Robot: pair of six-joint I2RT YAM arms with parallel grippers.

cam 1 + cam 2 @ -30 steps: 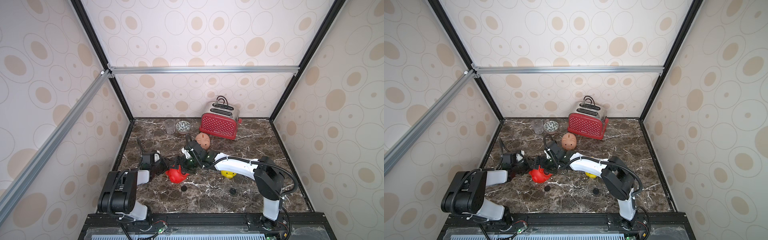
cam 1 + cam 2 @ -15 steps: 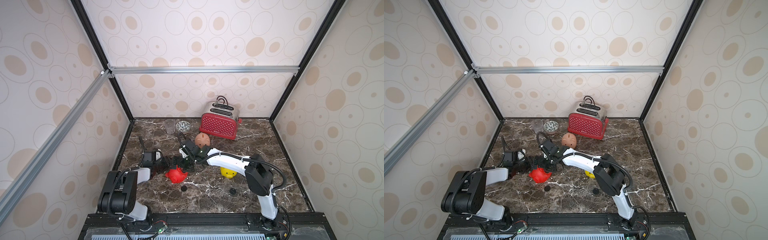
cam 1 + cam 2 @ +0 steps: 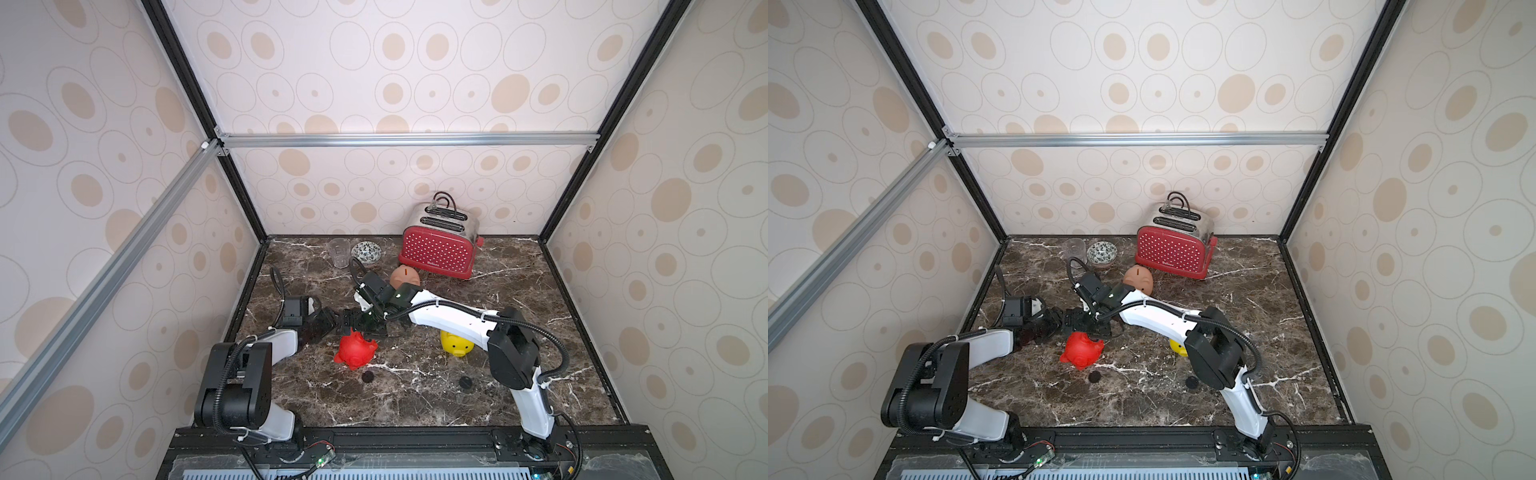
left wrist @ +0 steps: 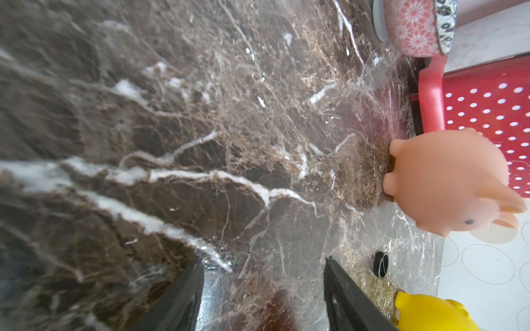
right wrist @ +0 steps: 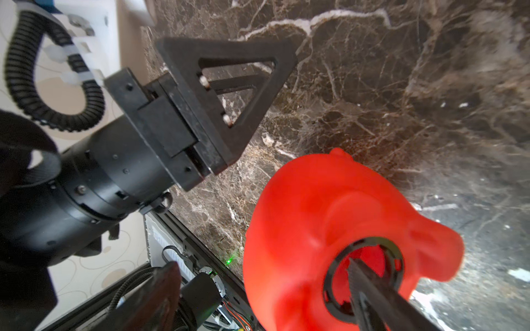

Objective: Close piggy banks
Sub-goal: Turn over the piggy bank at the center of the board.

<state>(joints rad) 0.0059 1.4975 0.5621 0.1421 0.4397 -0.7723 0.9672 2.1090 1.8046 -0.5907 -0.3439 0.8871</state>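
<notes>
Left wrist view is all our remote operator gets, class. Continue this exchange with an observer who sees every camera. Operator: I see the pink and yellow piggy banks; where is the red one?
Observer: The red piggy bank lies tipped off its feet, to the left of the yellow piggy bank.
Operator: Is its belly hole closed?
Observer: In the right wrist view a black ring sits in the hole, with red showing through its middle. One finger of the open right gripper reaches across it.
Operator: I see one black cap near the yellow piggy bank. Any other?
Observer: Yes, a second black cap lies loose just on the robot's side of the red piggy bank.
</notes>
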